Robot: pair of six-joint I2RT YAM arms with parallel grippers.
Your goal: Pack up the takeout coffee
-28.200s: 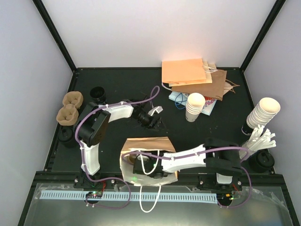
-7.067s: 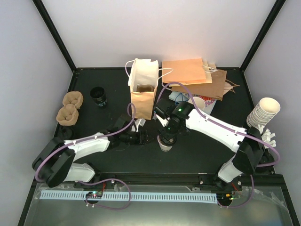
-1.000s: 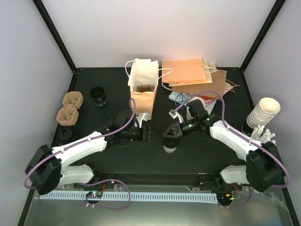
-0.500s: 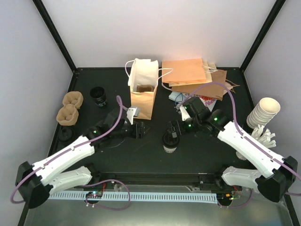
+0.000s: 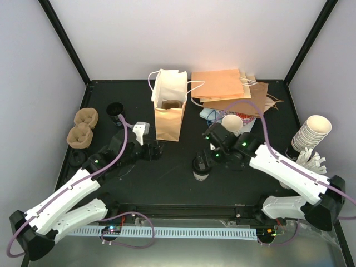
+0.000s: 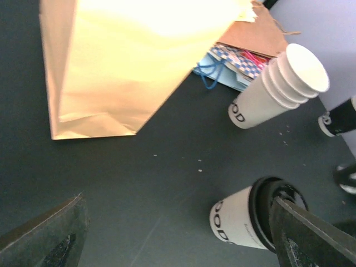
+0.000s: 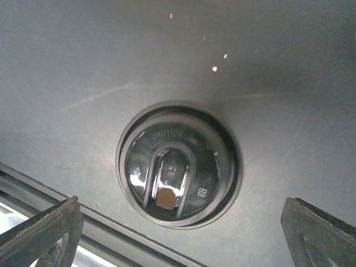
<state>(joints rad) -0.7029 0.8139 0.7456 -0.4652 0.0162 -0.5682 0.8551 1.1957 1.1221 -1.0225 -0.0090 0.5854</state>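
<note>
Now the left claw and the right claw both gape open, holding nothing. The lidded coffee cup stands upright mid-surface, apart from the open paper bag. A careless sideways approach could tip it.

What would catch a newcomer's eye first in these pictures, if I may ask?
The black-lidded takeout coffee stands alone in the middle of the dark table, the right gripper open just above it and the left gripper open to its left. Behind it a brown paper bag stands upright, mouth open, beside a heap of flat bags at the back.
</note>
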